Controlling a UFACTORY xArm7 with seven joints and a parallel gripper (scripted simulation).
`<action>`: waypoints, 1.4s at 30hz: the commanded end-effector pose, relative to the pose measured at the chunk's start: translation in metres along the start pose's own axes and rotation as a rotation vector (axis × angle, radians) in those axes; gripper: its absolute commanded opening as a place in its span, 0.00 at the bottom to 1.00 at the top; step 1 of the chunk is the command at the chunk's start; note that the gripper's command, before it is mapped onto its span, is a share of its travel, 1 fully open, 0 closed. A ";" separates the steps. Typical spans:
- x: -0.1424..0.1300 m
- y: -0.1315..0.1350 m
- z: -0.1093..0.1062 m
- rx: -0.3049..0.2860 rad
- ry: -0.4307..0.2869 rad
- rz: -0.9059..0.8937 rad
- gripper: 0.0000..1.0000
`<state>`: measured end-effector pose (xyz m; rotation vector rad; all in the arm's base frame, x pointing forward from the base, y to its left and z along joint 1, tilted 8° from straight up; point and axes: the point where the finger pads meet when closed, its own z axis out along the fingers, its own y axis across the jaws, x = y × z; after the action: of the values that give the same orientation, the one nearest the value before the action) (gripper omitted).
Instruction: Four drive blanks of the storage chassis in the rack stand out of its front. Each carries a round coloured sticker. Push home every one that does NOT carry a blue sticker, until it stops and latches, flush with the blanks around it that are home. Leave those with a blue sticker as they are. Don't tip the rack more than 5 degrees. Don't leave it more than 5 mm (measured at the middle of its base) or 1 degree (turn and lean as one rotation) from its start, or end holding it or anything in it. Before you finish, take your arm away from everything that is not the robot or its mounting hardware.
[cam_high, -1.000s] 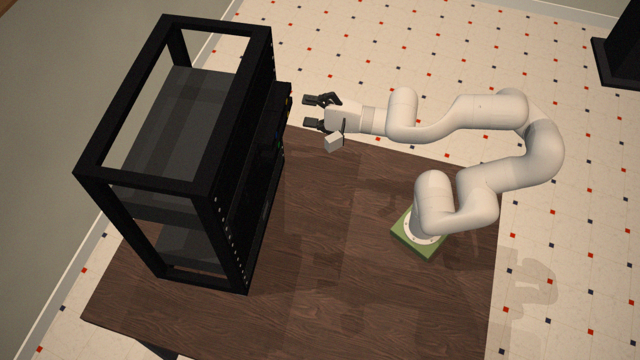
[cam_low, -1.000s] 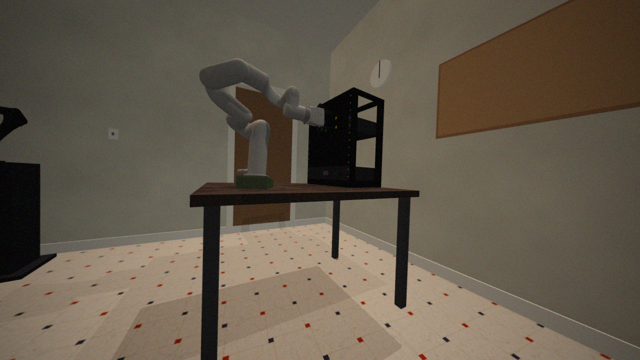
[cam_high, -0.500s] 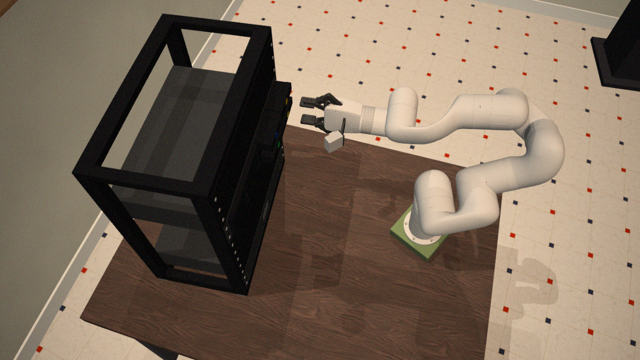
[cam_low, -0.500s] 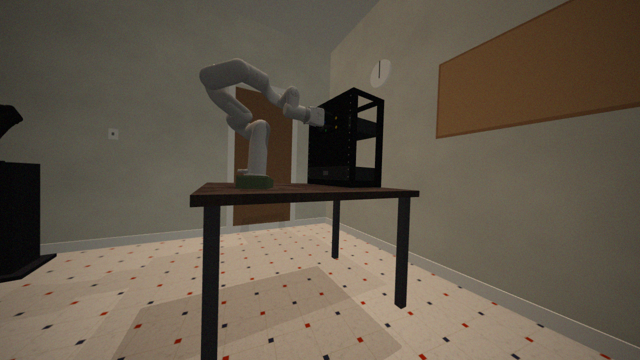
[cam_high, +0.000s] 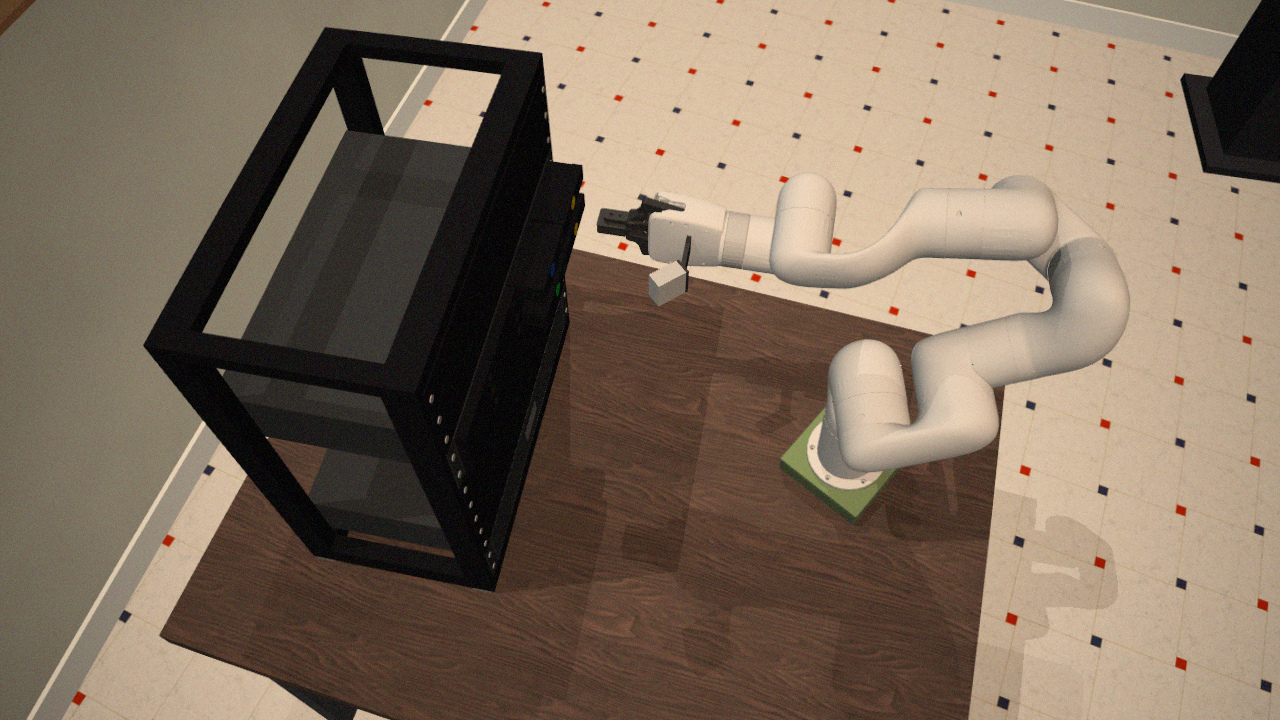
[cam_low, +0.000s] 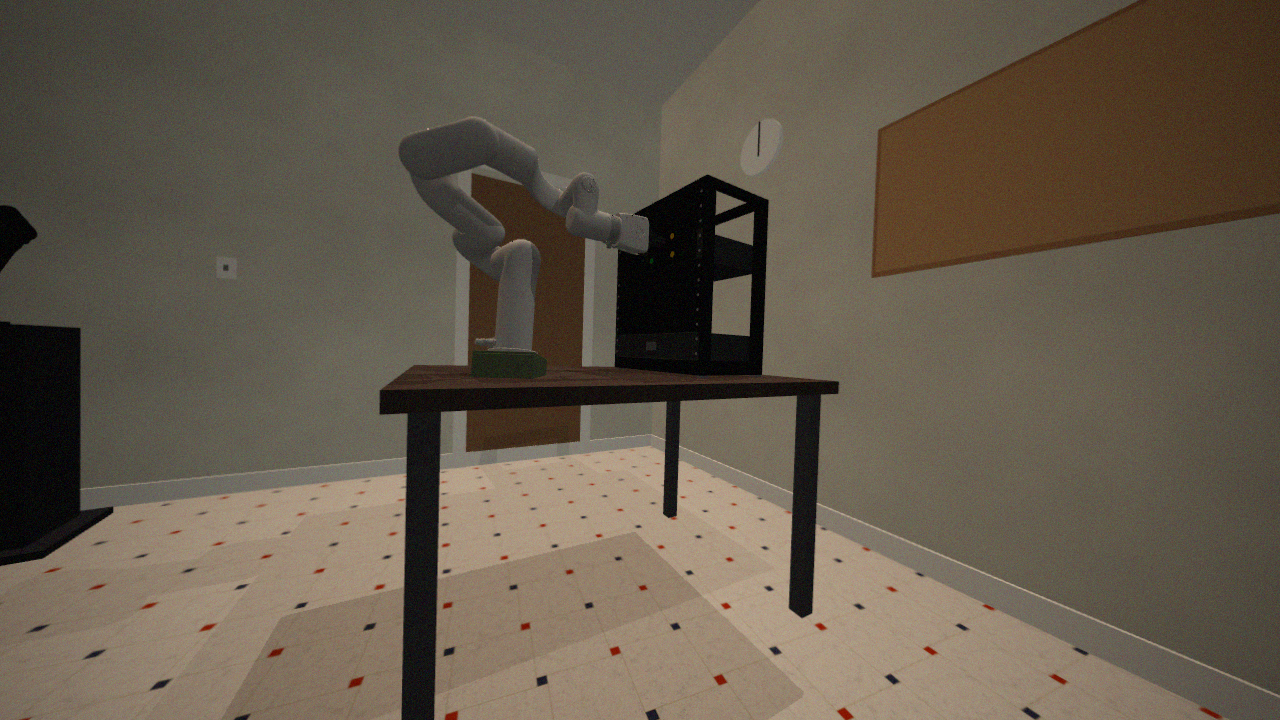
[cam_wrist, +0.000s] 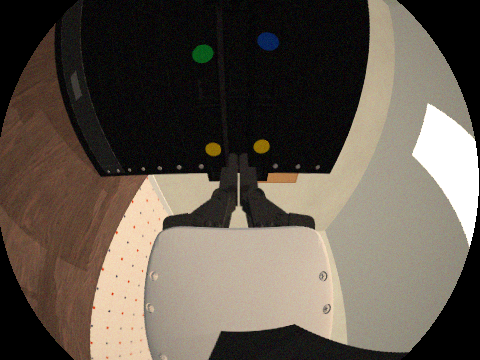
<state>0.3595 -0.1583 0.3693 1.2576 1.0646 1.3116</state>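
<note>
The black rack (cam_high: 358, 295) stands on the table's left part, with the storage chassis (cam_high: 546, 268) at its front near the top. In the wrist view the chassis front shows four round stickers: green (cam_wrist: 202, 54), blue (cam_wrist: 267, 40) and two yellow (cam_wrist: 212, 148) (cam_wrist: 262, 146). In the top view a yellow sticker (cam_high: 572, 202), a blue one (cam_high: 552, 266) and a green one (cam_high: 558, 288) show at the front edge. My gripper (cam_high: 601, 221) is shut and empty, a short way in front of the chassis front. In the wrist view its fingertips lie between the two yellow stickers.
The arm's green base (cam_high: 836, 479) sits on the table's right part. The rack also shows in the exterior view (cam_low: 693, 277), by the wall. A black cabinet (cam_high: 1239, 98) stands on the floor at the far right.
</note>
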 end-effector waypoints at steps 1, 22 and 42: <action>0.000 0.002 0.000 -0.003 -0.001 -0.001 0.00; 0.008 -0.001 -0.002 -0.003 0.000 -0.001 0.00; 0.095 -0.026 -0.023 -0.003 0.000 -0.001 0.00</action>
<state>0.3455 -0.0735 0.3525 1.2540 1.0725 1.3154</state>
